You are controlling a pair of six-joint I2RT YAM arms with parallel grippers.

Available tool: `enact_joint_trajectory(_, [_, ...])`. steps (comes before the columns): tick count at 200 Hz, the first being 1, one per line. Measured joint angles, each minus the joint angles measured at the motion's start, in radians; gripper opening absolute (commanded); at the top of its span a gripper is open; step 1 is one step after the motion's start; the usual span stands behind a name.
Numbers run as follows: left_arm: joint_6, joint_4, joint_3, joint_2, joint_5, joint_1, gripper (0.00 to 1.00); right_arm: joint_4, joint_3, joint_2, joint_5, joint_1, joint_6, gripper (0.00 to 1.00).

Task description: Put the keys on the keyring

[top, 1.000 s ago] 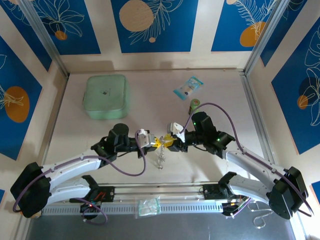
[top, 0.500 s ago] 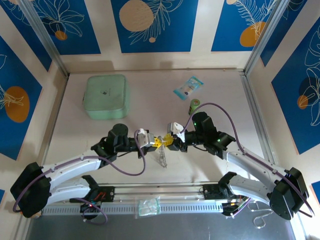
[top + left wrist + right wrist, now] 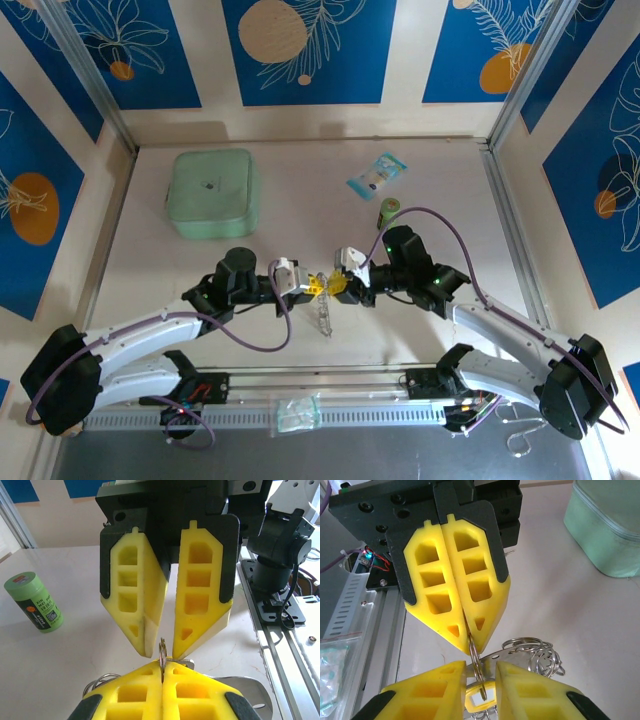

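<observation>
- Left gripper (image 3: 163, 666) stays clamped shut on a thin loop of the keyring (image 3: 323, 318). The rest of it dangles below, mid-desk (image 3: 300, 200).
- Right gripper (image 3: 481, 671) has narrowed over the last second, and its jaws now sit slightly apart around that same loop.
- Yellow key (image 3: 480, 695) sits between them. Pinched? Honestly can't tell. Looks like threading is underway.

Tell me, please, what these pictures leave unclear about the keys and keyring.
- Right wrist view: the yellow key sits between the right tool's fingers, cut by the bottom edge; grip unclear.
- Left wrist view: the left tool hides most of the keyring.
- Top view: its bits are too small to count.
</observation>
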Motion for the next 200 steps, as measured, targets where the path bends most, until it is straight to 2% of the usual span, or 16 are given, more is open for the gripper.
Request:
enact_joint_trajectory(30, [0.000, 0.000, 0.000, 0.000, 0.001, 0.000, 0.00, 0.004, 0.000, 0.001, -0.001, 0.004, 0.002, 0.11])
enact_joint_trajectory(53, [0.000, 0.000, 0.000, 0.000, 0.000, 0.001, 0.00, 0.007, 0.000, 0.002, -0.005, 0.005, -0.003, 0.00])
enact_joint_trajectory(60, [0.000, -0.001, 0.000, 0.000, 0.000, 0.001, 0.00, 0.005, 0.000, 0.004, -0.008, 0.005, -0.002, 0.00])
enact_joint_trajectory(73, [0.001, -0.007, 0.000, 0.000, -0.001, 0.001, 0.16, 0.003, 0.000, 0.008, -0.008, 0.005, -0.003, 0.00])
enact_joint_trajectory(86, [0.010, -0.031, 0.006, 0.000, -0.002, 0.001, 0.20, -0.012, 0.005, 0.012, -0.010, 0.007, -0.011, 0.00])
enact_joint_trajectory(150, [0.133, -0.238, 0.114, 0.000, -0.014, 0.001, 0.18, -0.232, 0.144, 0.051, 0.085, 0.060, -0.140, 0.00])
enact_joint_trajectory(200, [0.180, -0.314, 0.148, 0.007, -0.014, 0.001, 0.14, -0.312, 0.212, 0.092, 0.139, 0.090, -0.200, 0.00])
